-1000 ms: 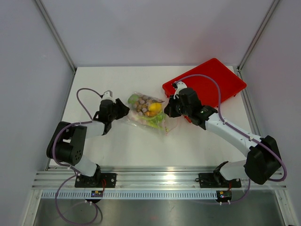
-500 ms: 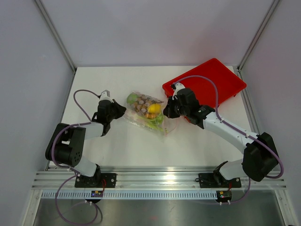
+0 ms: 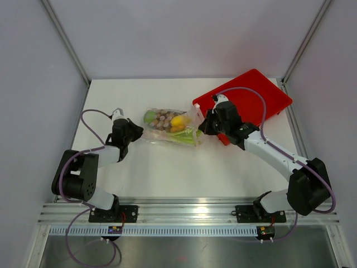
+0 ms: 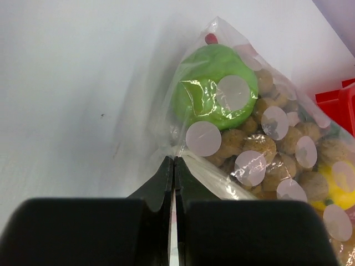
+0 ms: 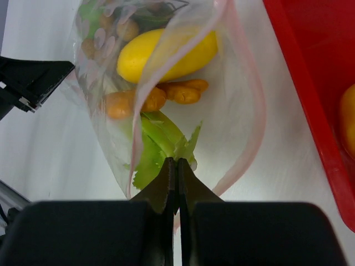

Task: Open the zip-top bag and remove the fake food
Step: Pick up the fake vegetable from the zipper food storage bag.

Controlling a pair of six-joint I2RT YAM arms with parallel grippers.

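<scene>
The zip-top bag (image 3: pixel 167 127) lies between my two grippers over the middle of the table. My left gripper (image 3: pixel 139 132) is shut on the bag's closed end (image 4: pixel 183 152), next to the green round fruit (image 4: pixel 213 88) and tan balls (image 4: pixel 266 158). My right gripper (image 3: pixel 202 128) is shut on the leafy end of the celery. The pink zip strip (image 5: pixel 254 111) loops wide apart. Inside the bag lies the fake food: a yellow piece (image 5: pixel 166 55), orange pieces (image 5: pixel 183 93) and green celery (image 5: pixel 158 147).
A red tray (image 3: pixel 251 95) stands at the back right, close behind my right gripper, its wall (image 5: pixel 302 83) just right of the bag's mouth. An orange piece (image 5: pixel 348 127) lies in the tray. Frame posts stand at the table's back corners.
My left gripper has shut on the bag's closed end. The bag has shifted toward the back and now lies straighter between both grippers, and the right gripper has moved right toward the tray.
</scene>
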